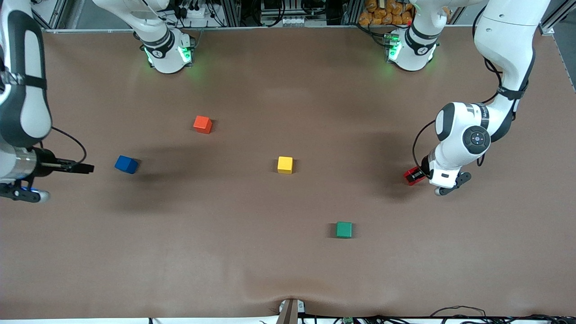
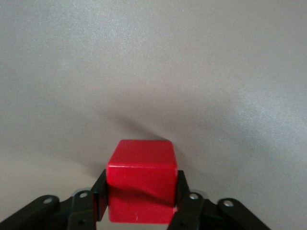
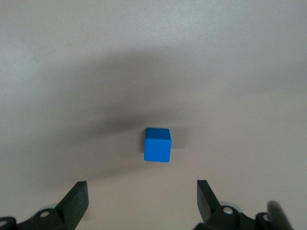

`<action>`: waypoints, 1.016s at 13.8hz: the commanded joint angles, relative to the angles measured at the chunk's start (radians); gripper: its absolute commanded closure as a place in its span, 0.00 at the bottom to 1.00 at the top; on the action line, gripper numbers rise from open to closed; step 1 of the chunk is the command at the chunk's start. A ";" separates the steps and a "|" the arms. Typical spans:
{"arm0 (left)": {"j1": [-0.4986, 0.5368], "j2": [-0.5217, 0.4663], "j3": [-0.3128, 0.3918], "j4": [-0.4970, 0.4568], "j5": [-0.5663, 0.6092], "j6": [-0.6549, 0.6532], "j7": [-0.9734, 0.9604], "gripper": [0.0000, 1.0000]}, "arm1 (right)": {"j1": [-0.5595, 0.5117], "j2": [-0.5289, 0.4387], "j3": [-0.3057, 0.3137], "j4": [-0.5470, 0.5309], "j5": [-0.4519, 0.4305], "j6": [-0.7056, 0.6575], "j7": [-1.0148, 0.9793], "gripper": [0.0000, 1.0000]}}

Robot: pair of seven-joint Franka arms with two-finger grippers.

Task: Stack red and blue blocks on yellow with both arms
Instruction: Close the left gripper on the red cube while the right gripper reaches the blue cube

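The crimson red block (image 1: 410,174) is toward the left arm's end of the table. My left gripper (image 1: 416,176) is closing on it, low at the table surface. In the left wrist view the red block (image 2: 139,179) fills the gap of the left gripper (image 2: 141,186), with a finger on each side. The blue block (image 1: 126,164) lies toward the right arm's end. My right gripper (image 1: 83,168) hovers open and empty beside it. In the right wrist view the blue block (image 3: 157,144) lies ahead of the open right gripper (image 3: 141,190). The yellow cube (image 1: 285,164) sits mid-table.
An orange-red cube (image 1: 202,124) lies farther from the front camera than the blue block. A green cube (image 1: 344,229) lies nearer to the front camera than the yellow cube. The arm bases (image 1: 167,54) stand along the table's back edge.
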 commanded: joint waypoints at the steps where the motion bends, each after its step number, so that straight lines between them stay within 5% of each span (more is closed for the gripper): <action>1: 0.002 0.004 -0.004 0.001 0.012 0.014 -0.018 0.90 | 0.002 -0.011 0.006 -0.161 0.011 0.200 0.012 0.00; 2: 0.002 0.004 -0.004 0.003 0.012 0.014 -0.018 1.00 | 0.000 -0.013 0.006 -0.208 0.011 0.264 0.012 0.00; 10: -0.004 -0.039 -0.008 0.012 0.012 -0.003 -0.018 1.00 | -0.034 0.004 0.009 -0.308 0.012 0.381 -0.014 0.00; 14: -0.010 -0.086 -0.017 0.047 0.012 -0.126 -0.018 1.00 | -0.061 0.016 0.011 -0.334 0.030 0.426 -0.091 0.00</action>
